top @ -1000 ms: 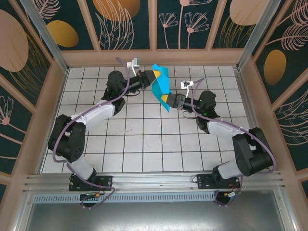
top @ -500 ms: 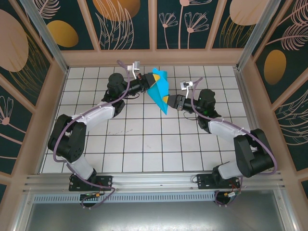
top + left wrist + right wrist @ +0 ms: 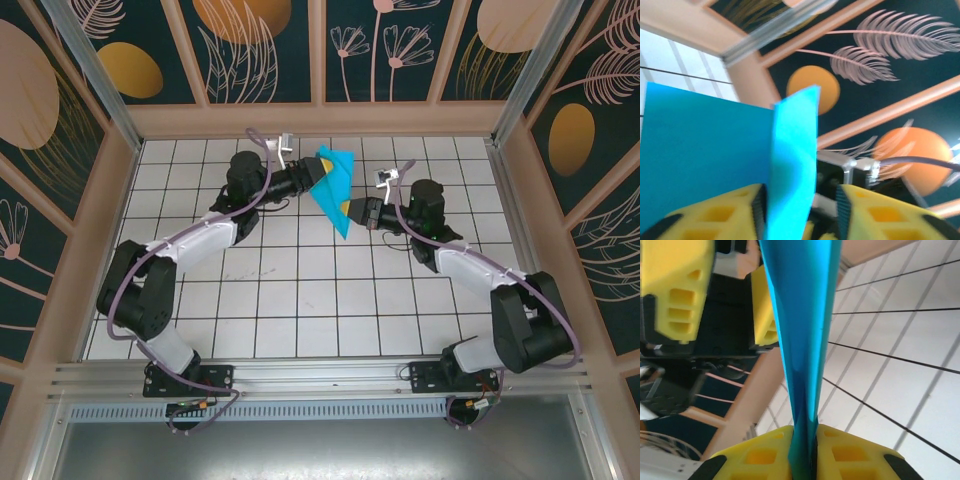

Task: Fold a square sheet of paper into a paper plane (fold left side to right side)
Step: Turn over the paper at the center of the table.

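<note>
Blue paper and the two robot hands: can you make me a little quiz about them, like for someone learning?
1. The left gripper and the right gripper both have the paper between their fingers. Which one is pinching it shut? A: left. B: right. C: both.
2. True or false: the paper is crumpled into a ball.
3. Fill in the gap: the fingers are coloured ____.

Key
1. B. The left gripper's jaws stand apart, with a gap beside the paper.
2. False. It is folded, with smooth flat sides.
3. Yellow.
</note>
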You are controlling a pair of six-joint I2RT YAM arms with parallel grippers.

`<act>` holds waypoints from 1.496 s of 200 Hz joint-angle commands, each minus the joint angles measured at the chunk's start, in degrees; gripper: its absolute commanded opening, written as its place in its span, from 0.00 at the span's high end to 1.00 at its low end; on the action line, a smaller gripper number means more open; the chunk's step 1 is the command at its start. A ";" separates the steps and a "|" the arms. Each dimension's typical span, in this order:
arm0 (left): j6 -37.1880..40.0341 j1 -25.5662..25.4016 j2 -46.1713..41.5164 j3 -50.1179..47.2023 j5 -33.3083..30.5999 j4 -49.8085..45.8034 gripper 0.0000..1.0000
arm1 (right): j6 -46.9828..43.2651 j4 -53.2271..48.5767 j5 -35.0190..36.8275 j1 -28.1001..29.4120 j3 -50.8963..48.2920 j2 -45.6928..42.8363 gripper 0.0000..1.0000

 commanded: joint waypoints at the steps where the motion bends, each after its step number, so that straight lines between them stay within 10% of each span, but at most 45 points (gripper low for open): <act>1: 11.41 1.28 -7.29 1.45 -8.03 -12.55 0.47 | -11.20 -17.45 8.96 0.40 5.25 -3.33 0.82; 65: 24.46 1.97 -26.29 -6.45 -32.97 -28.68 0.35 | -20.49 -67.31 68.78 14.34 28.11 8.41 0.83; 124: 25.41 1.97 -33.58 -12.84 -40.26 -33.06 0.34 | -16.72 -87.70 95.01 25.15 42.73 32.73 0.86; 175: 25.26 1.98 -34.07 -13.20 -41.46 -34.34 0.34 | -20.26 -85.76 91.67 29.15 43.84 41.43 0.84; 216: 24.08 2.04 -32.34 -13.58 -38.57 -34.00 0.34 | -25.12 -80.08 72.99 30.43 43.01 42.27 0.65; 299: 14.04 1.71 -21.78 -20.54 -17.93 -20.19 0.34 | -22.20 -68.44 53.76 24.67 32.47 17.63 0.27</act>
